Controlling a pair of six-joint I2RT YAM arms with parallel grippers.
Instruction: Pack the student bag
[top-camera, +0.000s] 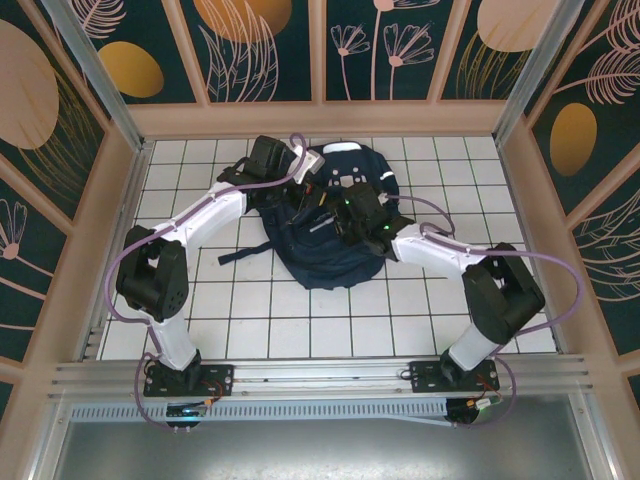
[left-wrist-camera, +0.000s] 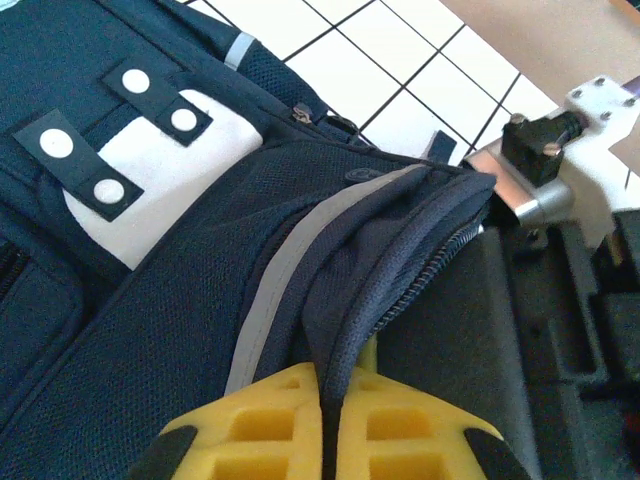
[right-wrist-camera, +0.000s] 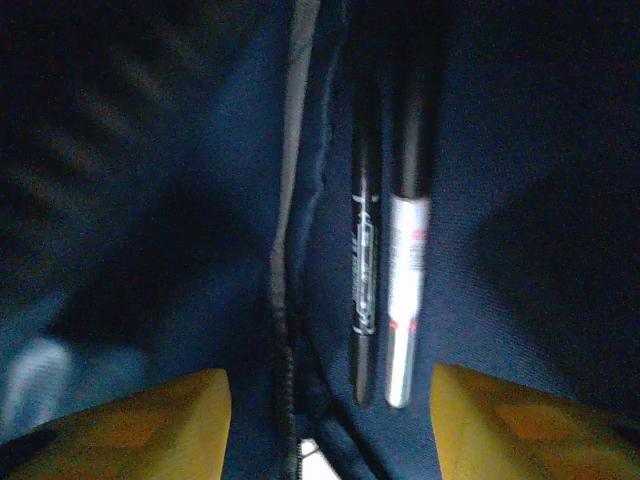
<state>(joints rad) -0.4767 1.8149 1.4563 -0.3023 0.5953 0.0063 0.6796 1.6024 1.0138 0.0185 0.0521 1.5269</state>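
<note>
The student bag (top-camera: 330, 262), a large navy backpack, lies flat in the middle of the tiled table. My left gripper (top-camera: 308, 182) is at its upper left. In the left wrist view that gripper (left-wrist-camera: 330, 405) is shut on the zip-edged rim of the bag (left-wrist-camera: 150, 300), next to a grey reflective stripe, and holds the flap raised. My right gripper (top-camera: 340, 212) is over the bag's opening. In the right wrist view it (right-wrist-camera: 330, 430) stands open, yellow fingers wide apart. Between them a black pen (right-wrist-camera: 364, 270) and a silver pen (right-wrist-camera: 406, 285) lie side by side on navy fabric, touched by neither finger.
A dark strap (top-camera: 240, 254) trails left of the bag on the white tiled table (top-camera: 260, 320). Wooden walls (top-camera: 320, 118) enclose the table at the back and sides. Part of the right arm's wrist (left-wrist-camera: 555, 150) sits close beside the raised flap.
</note>
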